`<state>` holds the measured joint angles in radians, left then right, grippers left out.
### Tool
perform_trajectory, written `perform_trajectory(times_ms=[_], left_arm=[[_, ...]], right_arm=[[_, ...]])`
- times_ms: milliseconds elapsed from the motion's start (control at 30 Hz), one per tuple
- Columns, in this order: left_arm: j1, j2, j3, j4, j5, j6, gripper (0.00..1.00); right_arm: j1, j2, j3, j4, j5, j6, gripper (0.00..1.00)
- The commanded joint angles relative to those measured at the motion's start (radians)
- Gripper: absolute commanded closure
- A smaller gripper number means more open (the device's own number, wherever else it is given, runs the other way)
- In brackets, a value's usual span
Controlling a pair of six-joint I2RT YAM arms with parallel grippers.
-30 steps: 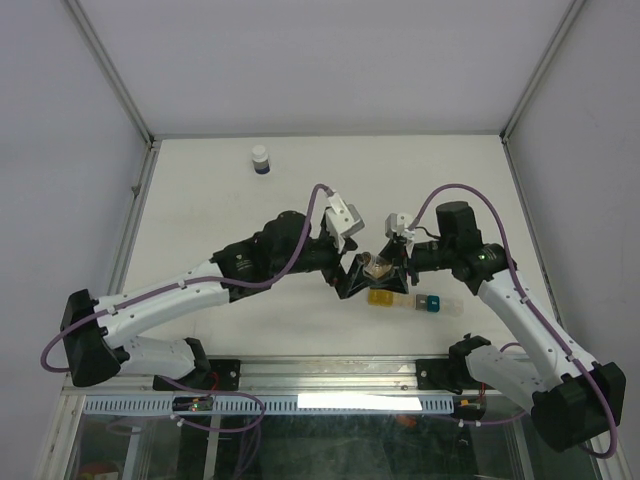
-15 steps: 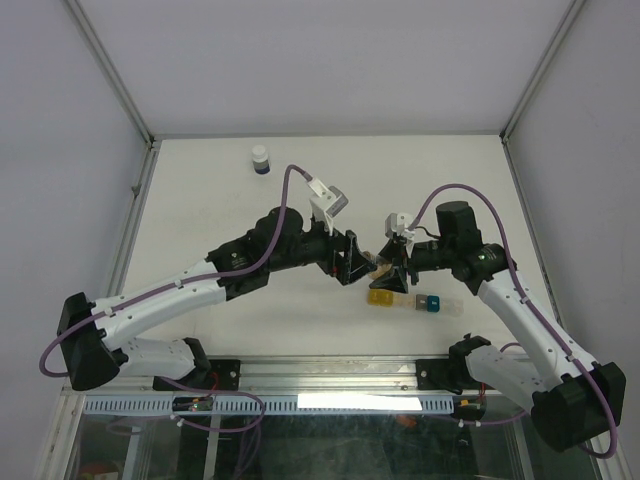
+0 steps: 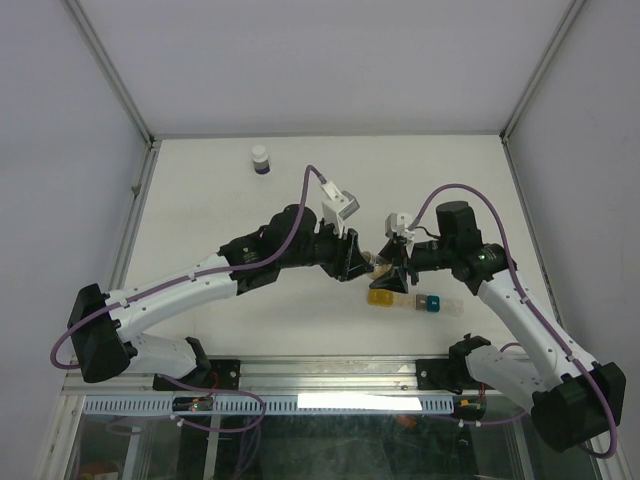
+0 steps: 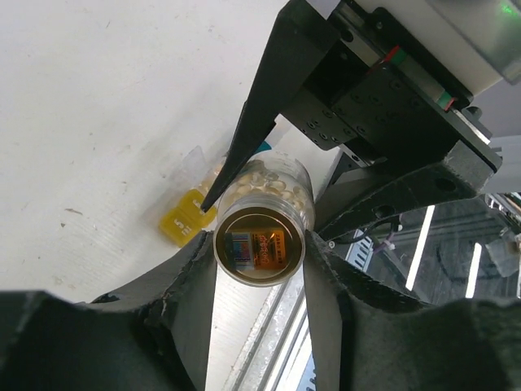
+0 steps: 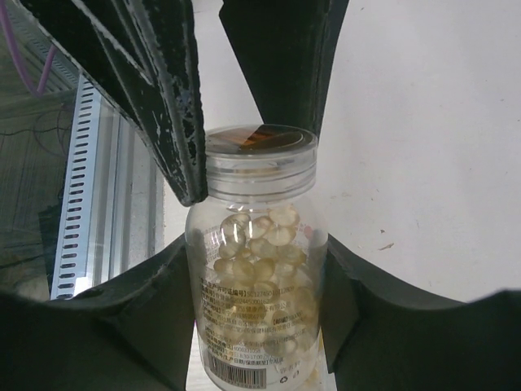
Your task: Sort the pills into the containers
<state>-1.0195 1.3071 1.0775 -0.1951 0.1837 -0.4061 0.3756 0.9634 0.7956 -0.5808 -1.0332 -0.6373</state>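
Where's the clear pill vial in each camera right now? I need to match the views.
Top camera: pill vial at centre, where the arms meet.
Left wrist: centre, lid facing the camera.
Right wrist: centre, lid toward the picture's top.
Shared landmark: the left hand, its black fingers on the lid.
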Motion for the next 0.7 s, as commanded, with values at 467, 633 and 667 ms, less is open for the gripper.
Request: perform_trajectory(times_ms=[467, 633, 667], left_arm=[[0.067, -0.001, 0.005, 0.070, 0.363, 0.485, 0.82], [0.093, -0.061, -0.056, 0.121, 0.301, 0.472, 0.19], [0.105, -0.083, -0.081, 0.153, 0.283, 0.440, 0.10]], right_arm=[[-0.004, 0.006, 0.025, 0.039, -0.014, -0.002, 1.00], [-0.004, 0.006, 0.025, 0.039, -0.016, -0.003, 1.00], [-0.004, 0.006, 0.025, 0.040, -0.015, -0.004, 1.00]])
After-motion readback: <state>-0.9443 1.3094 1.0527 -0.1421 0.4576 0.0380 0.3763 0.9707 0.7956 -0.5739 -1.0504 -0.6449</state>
